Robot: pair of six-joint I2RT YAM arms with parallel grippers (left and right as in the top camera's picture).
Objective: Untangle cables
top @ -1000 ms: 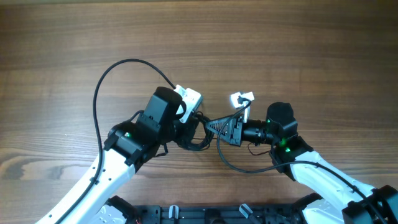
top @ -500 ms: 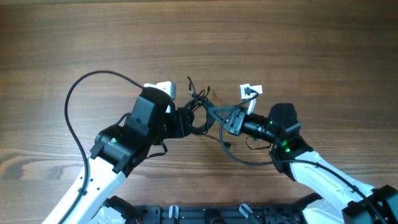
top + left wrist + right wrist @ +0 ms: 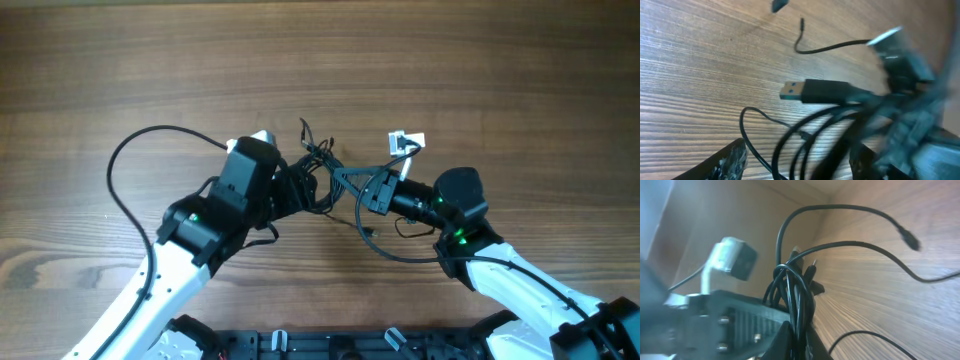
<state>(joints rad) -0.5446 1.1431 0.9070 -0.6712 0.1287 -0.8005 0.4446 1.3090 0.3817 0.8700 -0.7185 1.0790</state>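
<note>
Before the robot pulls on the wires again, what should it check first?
1. Right jaws gripping the cables: ok, shut on the bundle.
2. Left jaws ready to grab: ok, open, with cords lying between them.
3. Knot loosened: not ok, the cords are bunched between the two arms in the overhead view.
4. USB plug free of the loops: cannot tell, its cord runs into a blurred bunch.
5. Small plug end free: ok, it sticks out from the bundle in the air.

txt: none legible | labels/brands/nos.: none readable | views: all 3
</note>
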